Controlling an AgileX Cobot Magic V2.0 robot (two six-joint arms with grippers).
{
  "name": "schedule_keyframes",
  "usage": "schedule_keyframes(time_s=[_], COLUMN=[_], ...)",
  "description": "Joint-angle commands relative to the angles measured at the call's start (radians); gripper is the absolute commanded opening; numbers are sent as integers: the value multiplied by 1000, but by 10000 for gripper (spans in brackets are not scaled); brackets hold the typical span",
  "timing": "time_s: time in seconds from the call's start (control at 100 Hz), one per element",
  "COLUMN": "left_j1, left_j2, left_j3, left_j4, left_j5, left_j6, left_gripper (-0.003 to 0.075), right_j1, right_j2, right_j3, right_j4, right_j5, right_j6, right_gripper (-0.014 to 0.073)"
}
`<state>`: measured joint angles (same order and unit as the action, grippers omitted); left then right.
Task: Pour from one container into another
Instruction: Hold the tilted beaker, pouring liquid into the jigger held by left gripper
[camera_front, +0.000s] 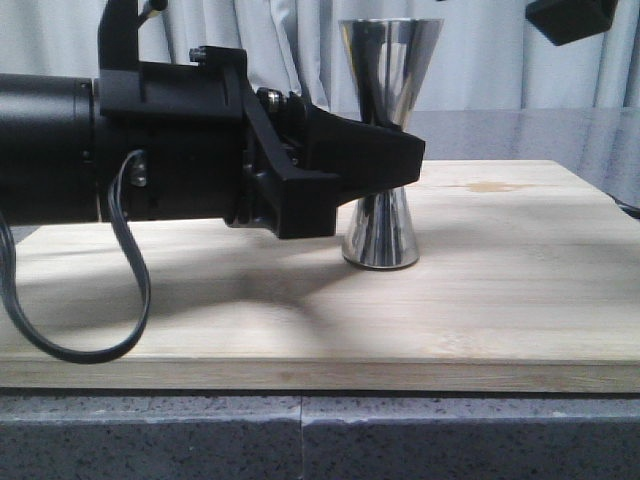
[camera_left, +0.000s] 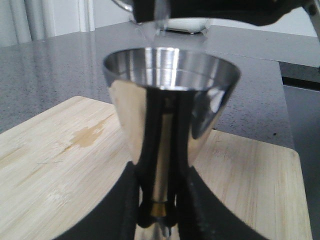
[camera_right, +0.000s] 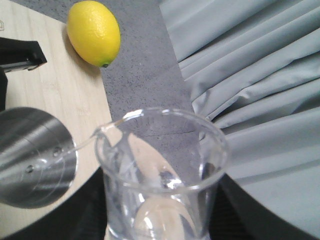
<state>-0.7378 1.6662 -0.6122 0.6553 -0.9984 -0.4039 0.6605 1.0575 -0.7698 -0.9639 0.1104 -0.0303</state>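
The tall steel jigger (camera_front: 388, 70) stands upright on the wooden board (camera_front: 500, 290). My left gripper (camera_front: 395, 160) is shut on its narrow waist, and the gold band (camera_left: 158, 207) shows between the two black fingers (camera_left: 125, 210). In the right wrist view my right gripper (camera_right: 162, 212) is shut on the clear glass beaker (camera_right: 160, 165). The beaker is tipped with its lip (camera_right: 102, 131) beside the jigger's open mouth (camera_right: 35, 160). A thin clear thread runs from the lip towards that mouth. In the left wrist view the beaker's lip (camera_left: 159, 12) hangs just above the jigger's rim (camera_left: 170, 52).
A yellow lemon (camera_right: 94, 32) lies on the wooden board at its corner. A brownish stain (camera_left: 90, 135) marks the board. Grey curtains (camera_right: 260, 75) hang behind. A white object (camera_left: 187, 24) sits far back on the counter. The right arm's black housing (camera_front: 570, 18) shows at the front view's upper right.
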Motion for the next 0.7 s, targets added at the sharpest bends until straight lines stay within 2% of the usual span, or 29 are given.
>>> schedule_keyframes(time_s=[0.0,0.69], left_j1=[1,1], left_j2=[-31,-31], left_j3=[-26,-26], left_j4=[-27,-27], left_j5=[-92,-92], left_j6=[-7,-7], left_gripper=[-19,-19], right_j1=[1,1], right_j2=[-26,-26], right_j3=[-41,-41], right_j4=[-24,-84], right_j5=[-42,-42], right_j6=[-3,-3], right_gripper=[193,193])
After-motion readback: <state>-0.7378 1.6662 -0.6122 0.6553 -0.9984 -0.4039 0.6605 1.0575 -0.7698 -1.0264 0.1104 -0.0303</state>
